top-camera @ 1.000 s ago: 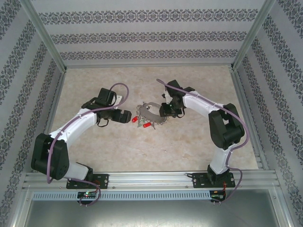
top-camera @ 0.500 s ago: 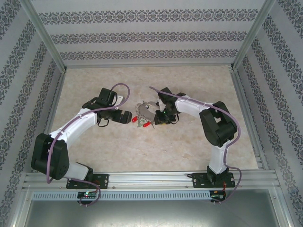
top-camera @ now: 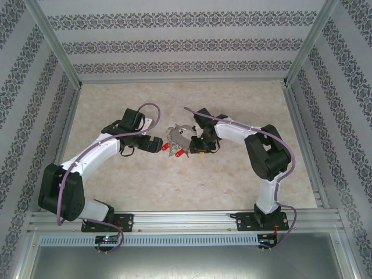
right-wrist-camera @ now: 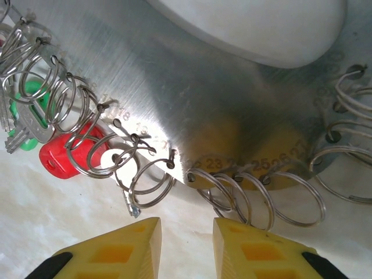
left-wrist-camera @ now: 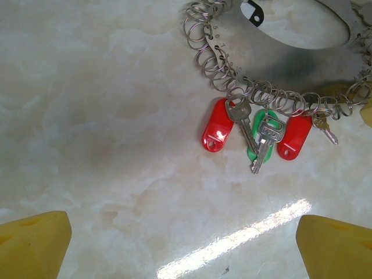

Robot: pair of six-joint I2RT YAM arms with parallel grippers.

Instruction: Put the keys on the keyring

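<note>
Keyring (left-wrist-camera: 279, 64) lies flat on the table (left-wrist-camera: 87, 116) between the 2 arms, its edge lined with small split rings; keys (left-wrist-camera: 264, 139) with red and green heads already hang from several of them on the near edge. Left gripper (left-wrist-camera: 186, 232) hovers just beside the hanging keys with its jaws spread wide, holding nothing. Right gripper (right-wrist-camera: 186, 224) sits low at the plate's edge, fingertips (right-wrist-camera: 142, 232) narrowly apart with nothing seen clamped between them, beside the rings numbered 23 to 26. Judgement: the step is taking hold at that edge; the approach should stay low and centred on 1 split ring, closing slowly so neighbouring rings are not caught; the free left gripper could steady the plate, which looks likely to slide. Against the frame from 1 second ago, the right arm has swung leftward and its gripper (top-camera: 195, 146) has moved nearer the red keys; the left arm and keyring appear unchanged.
</note>
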